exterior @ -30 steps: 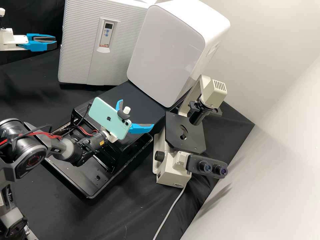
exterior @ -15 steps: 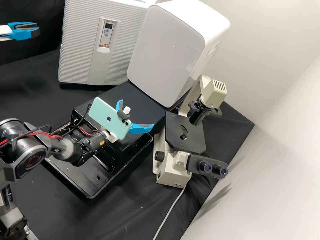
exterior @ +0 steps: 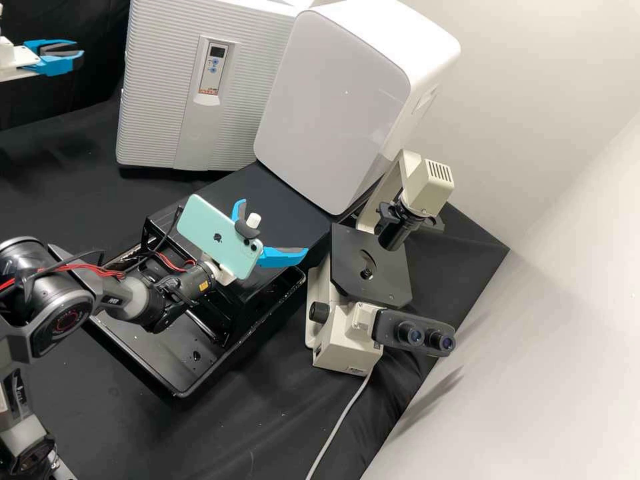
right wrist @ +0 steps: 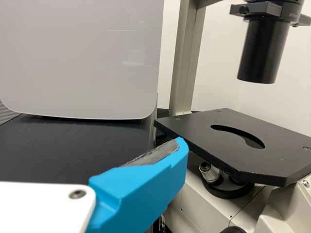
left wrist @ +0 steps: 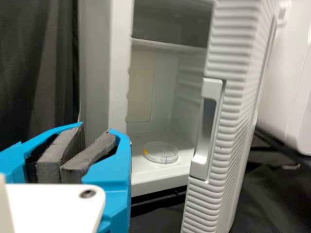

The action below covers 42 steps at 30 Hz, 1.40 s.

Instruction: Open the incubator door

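At the upper-left edge of the high view, the left gripper, a white mount with two bright blue fingers, stands apart from a pale grey, horizontally ribbed incubator door. The door bears a narrow control panel with a small dark display. In the left wrist view, it stands open, its silver-grey bar handle free of the fingers and the white interior exposed. A clear, shallow round dish with an orange mark lies on the floor of the compartment, below a shelf. The left gripper is slightly open, its dark grey pads close together with nothing between them.

Near the middle of the high view, the right gripper is spread wide and empty; a mint-green phone is fixed to its arm just behind the fingers. Beside it stands a cream-coloured microscope with a flat black stage. A glossy white, round-cornered cabinet stands beside the incubator, farther back than the microscope.
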Tool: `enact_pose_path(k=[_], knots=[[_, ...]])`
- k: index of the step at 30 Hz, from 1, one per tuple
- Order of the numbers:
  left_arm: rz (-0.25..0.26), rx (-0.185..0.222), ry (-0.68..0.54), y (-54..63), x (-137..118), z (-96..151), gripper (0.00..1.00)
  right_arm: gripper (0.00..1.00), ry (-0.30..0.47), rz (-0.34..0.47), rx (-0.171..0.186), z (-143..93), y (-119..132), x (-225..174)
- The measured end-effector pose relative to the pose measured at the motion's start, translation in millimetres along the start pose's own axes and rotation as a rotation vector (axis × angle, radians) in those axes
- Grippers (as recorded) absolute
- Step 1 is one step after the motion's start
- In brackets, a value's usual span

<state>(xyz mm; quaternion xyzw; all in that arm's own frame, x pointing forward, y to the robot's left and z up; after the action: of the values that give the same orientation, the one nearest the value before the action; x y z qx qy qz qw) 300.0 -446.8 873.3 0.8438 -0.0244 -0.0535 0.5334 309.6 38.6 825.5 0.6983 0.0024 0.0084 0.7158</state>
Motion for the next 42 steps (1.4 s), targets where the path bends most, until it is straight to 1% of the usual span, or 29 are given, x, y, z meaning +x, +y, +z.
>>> enact_pose_path(k=[1,5,8,11,14,17,19,24,27,30,33,34,35,36,38,39,40,41,42], knots=[[0.000,0.008,-0.012,0.1,6.5,2.8,0.00,1.00,0.000,0.000,0.000,0.0,0.0,0.0],[-0.003,0.013,-0.046,-0.8,20.8,11.0,0.00,1.00,0.000,0.000,0.000,0.0,0.0,0.0],[-0.003,0.018,-0.074,-0.3,28.2,18.3,0.00,1.00,0.000,0.000,0.000,0.0,0.0,0.0],[-0.010,0.020,-0.098,-2.7,33.6,24.1,0.00,1.00,0.000,0.000,0.000,0.0,0.0,0.0],[-0.044,0.024,-0.131,-10.8,36.6,31.4,0.00,1.00,0.000,0.000,0.000,0.0,0.0,0.0],[-0.081,0.042,-0.185,-17.8,37.6,42.6,0.00,1.00,0.000,0.000,0.000,0.0,0.0,0.0],[-0.092,0.028,-0.192,-20.6,37.2,46.1,0.00,1.00,0.000,0.000,0.000,0.0,0.0,0.0],[-0.107,-0.030,-0.194,-25.5,35.8,50.6,0.00,1.00,0.000,0.000,0.000,0.0,0.0,0.0],[-0.105,-0.051,-0.202,-25.5,35.9,52.7,0.00,1.00,0.000,0.000,0.000,0.0,0.0,0.0],[-0.107,-0.058,-0.213,-26.1,35.5,54.2,0.00,1.00,0.000,0.000,0.000,0.0,0.0,0.0],[-0.119,-0.089,-0.251,-28.0,33.5,57.7,0.00,1.00,0.000,0.000,0.000,0.0,0.0,0.0],[-0.129,-0.104,-0.265,-29.6,32.9,58.7,0.00,1.00,0.000,0.000,0.000,0.0,0.0,0.0],[-0.135,-0.119,-0.306,-30.5,32.2,62.1,0.00,1.00,0.000,0.000,0.000,0.0,0.0,0.0],[-0.152,-0.117,-0.340,-32.4,31.3,64.7,0.00,1.00,0.000,0.000,0.000,0.0,0.0,0.0],[-0.182,-0.126,-0.433,-37.0,28.9,73.5,0.00,1.00,0.000,0.000,0.000,0.0,0.0,0.0],[-0.211,-0.124,-0.478,-42.0,27.9,78.7,0.00,1.00,0.000,0.000,0.000,0.0,0.0,0.0],[-0.229,-0.115,-0.514,-44.6,26.4,82.9,0.00,1.00,0.000,0.000,0.000,0.0,0.0,0.0],[-0.246,-0.100,-0.553,-47.5,24.9,86.6,0.00,1.00,0.000,0.000,0.000,0.0,0.0,0.0],[-0.269,-0.077,-0.587,-50.5,22.5,89.7,0.00,1.00,0.000,0.000,0.000,0.0,0.0,0.0]])
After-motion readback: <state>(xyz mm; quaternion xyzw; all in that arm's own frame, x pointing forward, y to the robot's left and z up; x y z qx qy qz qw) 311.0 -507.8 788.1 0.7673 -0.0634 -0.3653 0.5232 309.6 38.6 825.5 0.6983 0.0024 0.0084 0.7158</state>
